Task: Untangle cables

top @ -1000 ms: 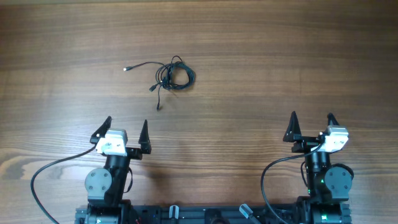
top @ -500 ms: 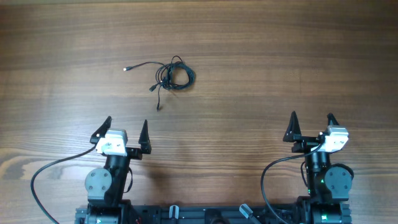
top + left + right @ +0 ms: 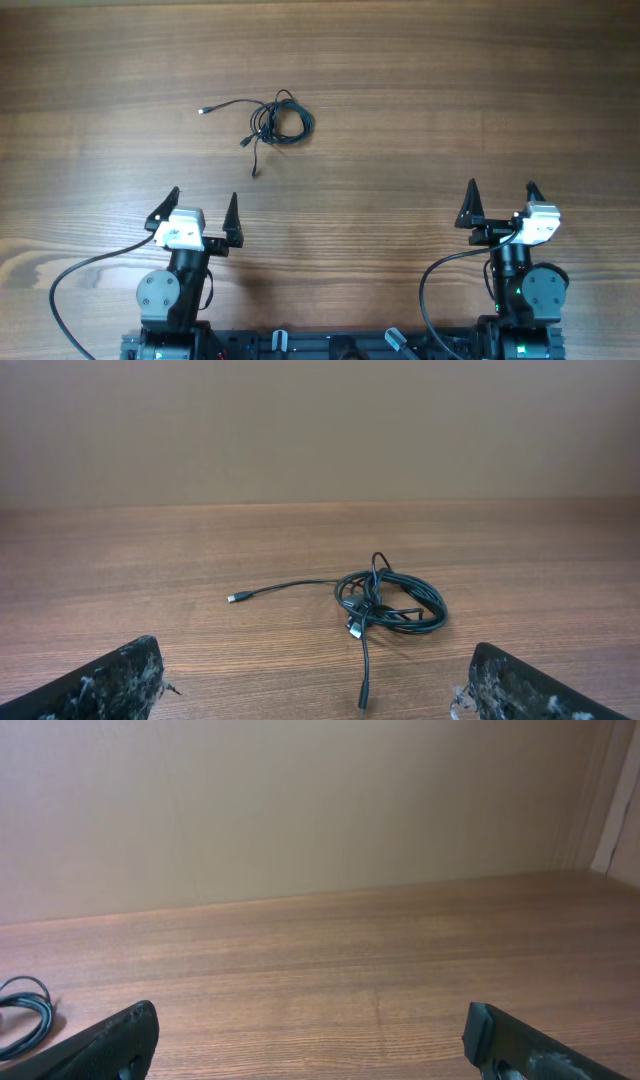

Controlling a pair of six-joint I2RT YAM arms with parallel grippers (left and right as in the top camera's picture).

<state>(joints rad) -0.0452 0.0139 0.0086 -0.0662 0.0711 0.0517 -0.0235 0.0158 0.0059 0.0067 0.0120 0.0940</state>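
The cables (image 3: 278, 121) lie on the wooden table (image 3: 450, 80) in 1 small black bundle. It sits left of centre and toward the far side, well ahead of the left gripper (image 3: 203, 198) and slightly to its right. From the coiled knot, 1 strand runs out leftward to a silver-tipped plug (image 3: 203, 110). 2 shorter tails trail toward the robot, and the longer one ends at a dark plug (image 3: 254, 174). How many separate cords make up the coil is hard to tell, perhaps 2 or 3.

The left gripper's jaws are spread as wide as they go, holding nothing and touching nothing. In the left wrist view its 2 fingertips (image 3: 115, 678) sit at the bottom corners, with the bundle between and beyond them.

Far to the right, the right gripper (image 3: 501, 192) is likewise spread wide and empty, well apart from the cables. Its wrist view catches only a loop of cord at the left edge.
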